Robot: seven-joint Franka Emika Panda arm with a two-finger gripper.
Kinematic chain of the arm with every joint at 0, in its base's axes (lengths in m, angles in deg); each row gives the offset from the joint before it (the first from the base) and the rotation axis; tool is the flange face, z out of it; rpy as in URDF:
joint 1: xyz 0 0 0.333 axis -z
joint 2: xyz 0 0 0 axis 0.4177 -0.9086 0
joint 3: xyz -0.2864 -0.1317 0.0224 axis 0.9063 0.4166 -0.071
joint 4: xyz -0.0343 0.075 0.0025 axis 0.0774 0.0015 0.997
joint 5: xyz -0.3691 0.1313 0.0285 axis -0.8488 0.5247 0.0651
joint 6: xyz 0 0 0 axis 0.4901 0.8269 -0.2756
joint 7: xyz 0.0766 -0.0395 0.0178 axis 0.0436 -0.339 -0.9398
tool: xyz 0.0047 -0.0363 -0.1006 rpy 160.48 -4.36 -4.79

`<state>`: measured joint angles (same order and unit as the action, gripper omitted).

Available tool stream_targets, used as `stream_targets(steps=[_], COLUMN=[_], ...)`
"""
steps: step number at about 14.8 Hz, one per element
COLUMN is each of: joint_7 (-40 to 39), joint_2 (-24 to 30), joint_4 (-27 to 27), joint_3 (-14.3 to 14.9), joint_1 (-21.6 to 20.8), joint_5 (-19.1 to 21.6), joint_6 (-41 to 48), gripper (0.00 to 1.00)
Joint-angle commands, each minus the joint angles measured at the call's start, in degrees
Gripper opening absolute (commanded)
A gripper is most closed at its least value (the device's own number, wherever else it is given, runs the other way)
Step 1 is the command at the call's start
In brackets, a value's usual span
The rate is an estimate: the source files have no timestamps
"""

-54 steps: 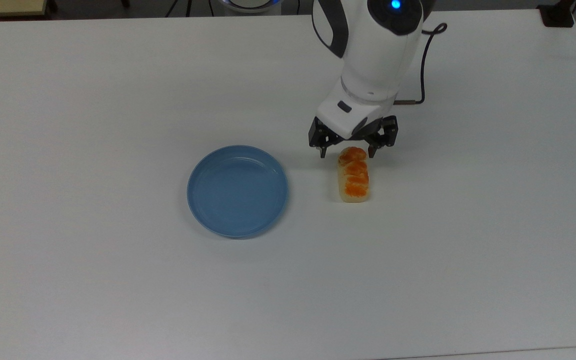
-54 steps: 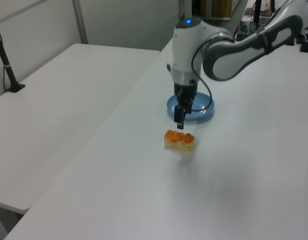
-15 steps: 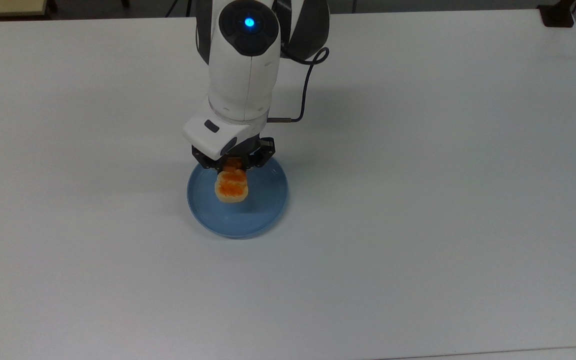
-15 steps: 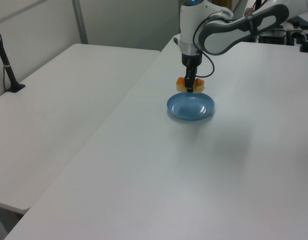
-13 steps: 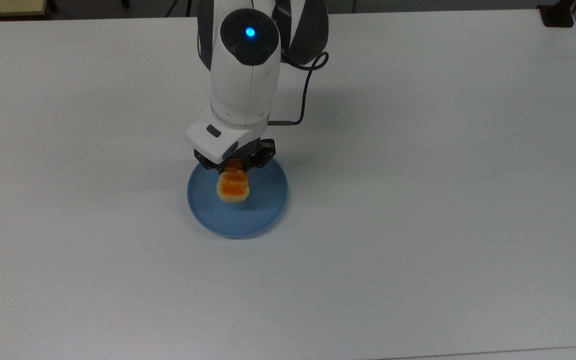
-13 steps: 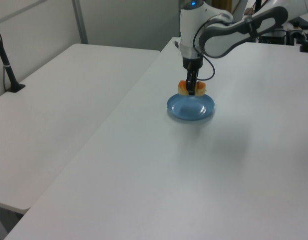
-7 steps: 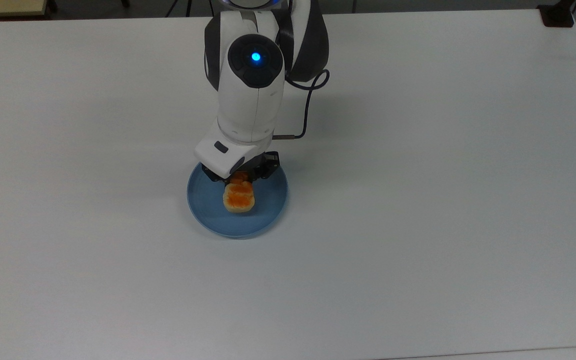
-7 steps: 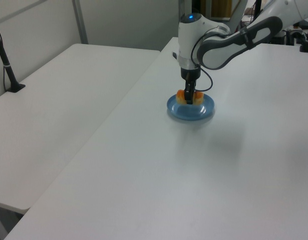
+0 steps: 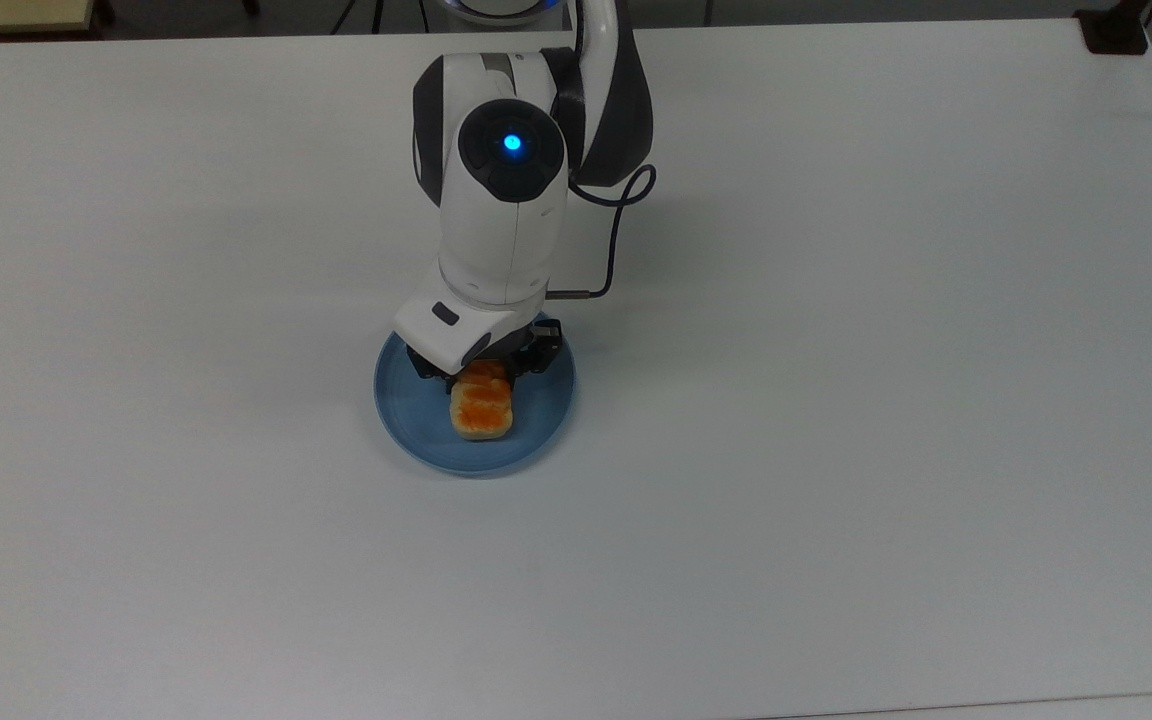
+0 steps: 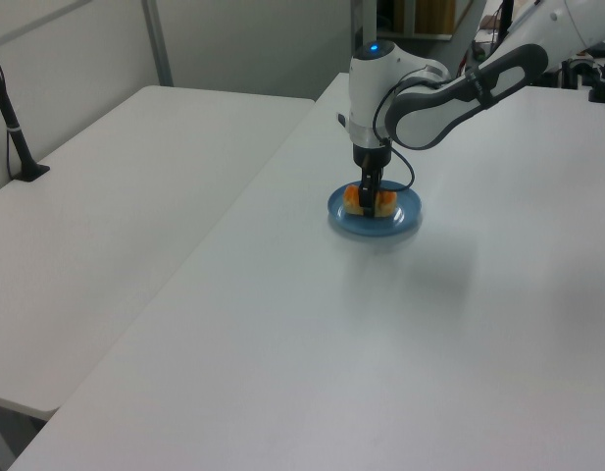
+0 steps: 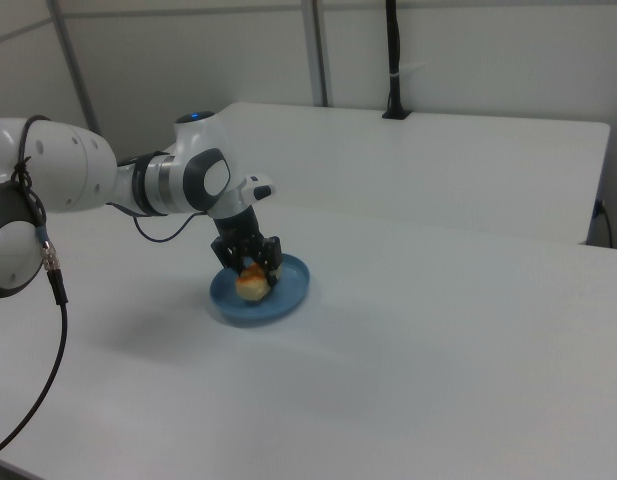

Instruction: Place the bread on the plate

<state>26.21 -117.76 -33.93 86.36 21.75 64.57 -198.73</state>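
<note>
A wide white table (image 9: 836, 400) fills the room's middle, a second white table (image 10: 116, 196) standing beside it on the left view's left, with pale partition walls behind. The white arm (image 9: 501, 200) reaches out over the table and bends down over the plate (image 9: 546, 420), a shallow light blue dish lying flat on the tabletop.

The bread (image 9: 481, 408) sits inside the plate's rim, its glossy orange top up and its length running from the gripper toward the top view's bottom edge. In the right view it looks down on the plate's floor, or very nearly so; I cannot tell whether its underside is bearing weight yet. The gripper (image 9: 481, 368) stands upright over the loaf's far end, its jaws opening on both sides of the bread.

From where I stand, the carrying is done and the loaf is where it belongs. What I judge is left is the letting go: the jaws have to finish parting, and the arm has to lift straight up without dragging the loaf against the rim or tipping it.
</note>
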Motion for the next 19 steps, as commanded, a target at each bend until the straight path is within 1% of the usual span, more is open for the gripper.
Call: stream_targets(steps=[1,5,7,8,9,10,12,14,19], joint_7=[1.24,1.32,1.32,1.32,1.32,1.32,1.32,0.89,0.97], joint_2=[0.72,1.86,3.96,5.19,6.68,9.91,14.49,18.54,26.28], joint_4=[-0.94,-0.59,-0.50,-0.33,0.29,0.64,0.64,0.64,0.47], joint_3=[0.37,0.29,0.29,0.20,0.02,-0.06,-0.06,-0.06,0.37], joint_1=[-0.13,-0.13,-0.22,-0.13,-0.13,-0.13,-0.13,-0.04,0.48], joint_5=[-0.76,-0.33,0.03,0.03,0.12,0.20,1.16,3.18,5.30], joint_6=[-1.28,-0.58,0.21,2.74,5.72,10.28,15.31,19.53,27.19], gripper=[1.00,1.00,1.00,1.00,1.00,1.00,1.00,1.00,1.00])
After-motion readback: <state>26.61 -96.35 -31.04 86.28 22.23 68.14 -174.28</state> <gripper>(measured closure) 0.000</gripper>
